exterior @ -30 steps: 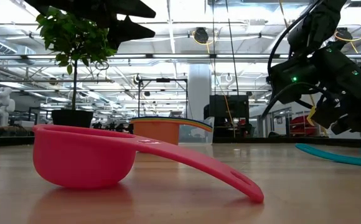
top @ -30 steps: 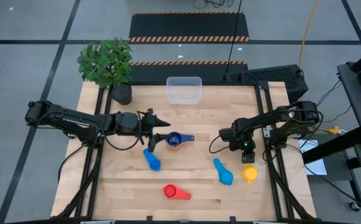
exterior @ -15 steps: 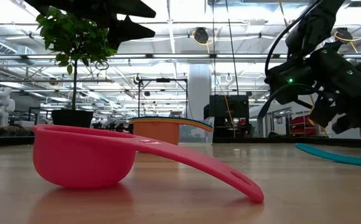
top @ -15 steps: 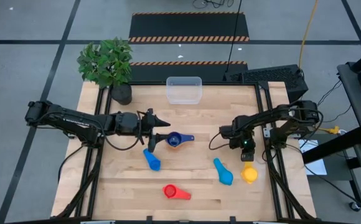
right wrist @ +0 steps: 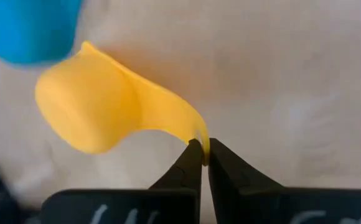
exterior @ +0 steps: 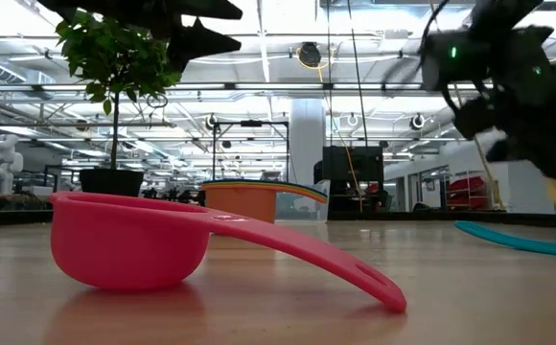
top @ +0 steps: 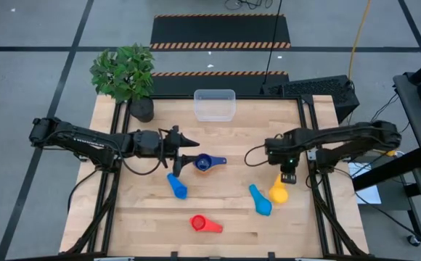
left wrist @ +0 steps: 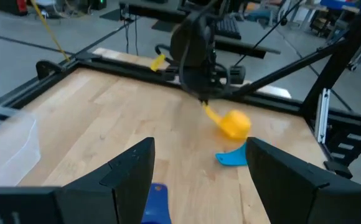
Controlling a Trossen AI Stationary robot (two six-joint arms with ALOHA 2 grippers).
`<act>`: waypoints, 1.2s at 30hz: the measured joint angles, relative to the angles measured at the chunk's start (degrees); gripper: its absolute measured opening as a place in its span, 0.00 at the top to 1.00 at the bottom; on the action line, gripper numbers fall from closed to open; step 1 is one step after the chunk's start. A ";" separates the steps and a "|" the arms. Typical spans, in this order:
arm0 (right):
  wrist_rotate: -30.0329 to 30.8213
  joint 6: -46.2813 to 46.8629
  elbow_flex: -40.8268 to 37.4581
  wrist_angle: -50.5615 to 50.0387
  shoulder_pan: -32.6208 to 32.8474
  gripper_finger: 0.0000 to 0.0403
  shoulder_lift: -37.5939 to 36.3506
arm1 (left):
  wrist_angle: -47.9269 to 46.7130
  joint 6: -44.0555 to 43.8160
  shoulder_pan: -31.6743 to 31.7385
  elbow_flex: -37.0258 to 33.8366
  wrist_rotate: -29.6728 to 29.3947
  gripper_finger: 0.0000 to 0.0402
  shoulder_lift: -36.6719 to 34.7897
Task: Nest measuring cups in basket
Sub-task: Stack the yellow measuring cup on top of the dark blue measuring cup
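My right gripper (top: 288,177) is shut on a yellow measuring cup (top: 278,193) at the table's right side, beside a light blue cup (top: 260,201). My left gripper (top: 189,152) stands open at mid-table, just left of a dark blue cup (top: 205,162) nested in an orange cup. Another blue cup (top: 177,186) and a red cup (top: 205,224) lie nearer the front edge. The clear basket (top: 215,104) rests at the far edge. My right gripper pinches the free end of the yellow cup's flat handle (right wrist: 196,132) between its two fingertips (right wrist: 221,163). The fingers come steeply from above. The bowl (right wrist: 87,115) hangs below and to one side, tilted, lifted off the table (left wrist: 233,123).
A potted plant (top: 127,76) stands at the far left corner, left of the basket. Bare wood lies between the basket and the cups. The red cup (exterior: 134,244) fills the low view's foreground.
My right gripper has taken the yellow cup by its handle and risen, tipping to point more steeply down. The cup has left the table, swung a little toward the table's left, and now hangs next to the light blue cup.
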 joint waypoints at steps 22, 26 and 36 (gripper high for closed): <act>27.90 6.03 12.59 10.71 6.56 1.00 -15.52 | 3.79 1.13 -0.24 0.00 -3.13 0.36 0.00; 31.46 5.04 11.00 21.70 7.82 1.00 -15.58 | 3.79 2.42 -0.69 0.00 -3.17 0.36 0.00; 31.20 -2.25 0.84 56.08 10.05 1.00 -15.60 | 8.16 10.60 -3.24 0.00 -6.09 0.36 -0.63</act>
